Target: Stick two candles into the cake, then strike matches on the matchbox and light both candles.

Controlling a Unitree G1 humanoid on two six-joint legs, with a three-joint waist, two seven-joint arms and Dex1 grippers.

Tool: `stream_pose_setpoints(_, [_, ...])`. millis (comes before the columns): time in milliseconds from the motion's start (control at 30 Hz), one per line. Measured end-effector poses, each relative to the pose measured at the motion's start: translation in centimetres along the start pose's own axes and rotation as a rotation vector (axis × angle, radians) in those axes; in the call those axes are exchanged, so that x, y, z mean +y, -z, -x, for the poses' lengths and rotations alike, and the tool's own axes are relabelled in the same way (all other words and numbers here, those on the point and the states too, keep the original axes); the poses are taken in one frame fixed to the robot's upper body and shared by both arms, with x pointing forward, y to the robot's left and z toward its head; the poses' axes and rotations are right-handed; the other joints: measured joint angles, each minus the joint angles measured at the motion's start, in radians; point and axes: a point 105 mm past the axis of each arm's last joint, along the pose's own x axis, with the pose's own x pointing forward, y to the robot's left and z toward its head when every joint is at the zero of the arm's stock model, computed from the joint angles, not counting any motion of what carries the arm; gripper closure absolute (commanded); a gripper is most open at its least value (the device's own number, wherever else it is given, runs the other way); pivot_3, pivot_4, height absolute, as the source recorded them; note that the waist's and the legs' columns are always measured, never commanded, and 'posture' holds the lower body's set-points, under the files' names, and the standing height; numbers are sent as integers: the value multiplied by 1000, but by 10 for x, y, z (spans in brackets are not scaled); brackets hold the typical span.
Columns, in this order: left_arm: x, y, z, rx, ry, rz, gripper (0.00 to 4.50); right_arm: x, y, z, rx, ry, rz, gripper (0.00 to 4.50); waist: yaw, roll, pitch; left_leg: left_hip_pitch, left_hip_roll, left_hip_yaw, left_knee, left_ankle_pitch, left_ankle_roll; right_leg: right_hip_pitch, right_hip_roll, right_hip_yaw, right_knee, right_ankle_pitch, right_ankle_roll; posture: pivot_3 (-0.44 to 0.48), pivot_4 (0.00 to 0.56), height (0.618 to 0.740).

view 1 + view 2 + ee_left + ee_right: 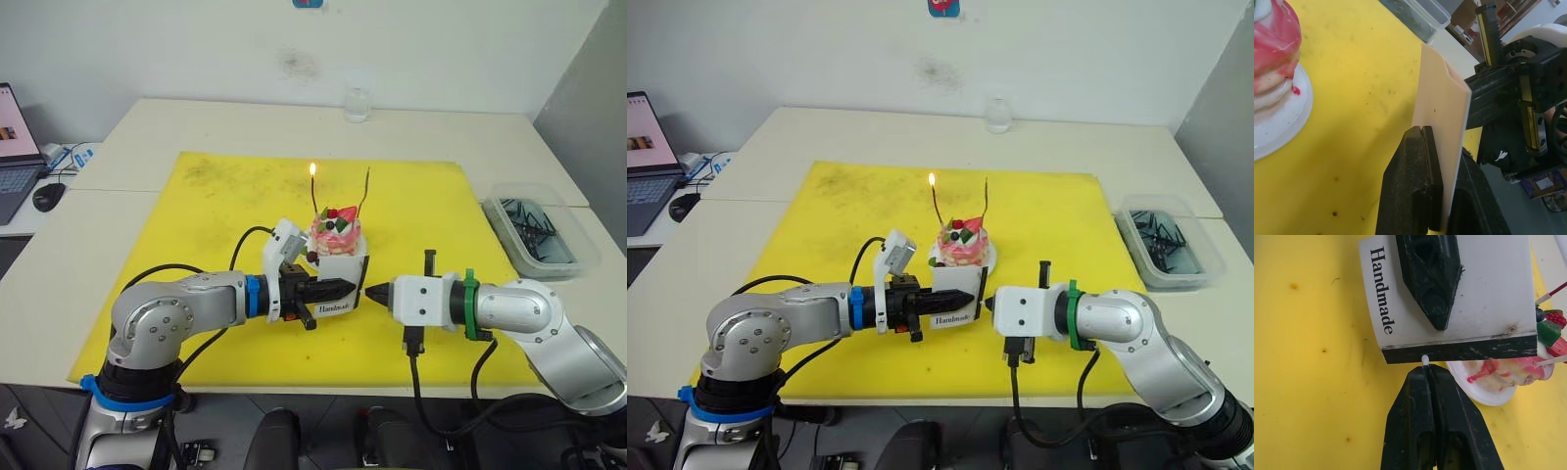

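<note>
The left gripper (pixel 338 288) is clamped on the matchbox (pixel 1449 293), holding it upright just in front of the cake (pixel 335 233) near the middle of the yellow mat (pixel 216 206). The right gripper (pixel 1425 369) pinches a match (pixel 1425 360), its pale tip touching the box's black strip. One candle (pixel 313 191) burns.

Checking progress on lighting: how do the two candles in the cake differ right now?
The left candle carries a small flame at its tip; the right candle has none. The left candle looks fairly straight, the right candle bows. Both are thin, dark, and stand in the cake, taller than it.
</note>
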Motion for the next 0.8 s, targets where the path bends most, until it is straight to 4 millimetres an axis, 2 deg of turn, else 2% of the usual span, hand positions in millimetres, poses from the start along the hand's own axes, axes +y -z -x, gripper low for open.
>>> stream_pose_setpoints(367, [1,-1,1,-1,-9,2,4500,-1,1,-1,0,1,10,4466,0,0,0,0,0,0,0,0,0,0,0,0,0,0,0,0,150,740])
stream_pose_setpoints(600, [8,0,10,32,5,9,4500,0,0,22,6,-47,5,4466,0,0,0,0,0,0,0,0,0,0,0,0,0,0,0,0,150,740])
stream_pose_setpoints(800, [7,4,10,54,59,57,4500,2,-8,25,-39,-62,-11,4466,0,0,0,0,0,0,0,0,0,0,0,0,0,0,0,0,150,740])
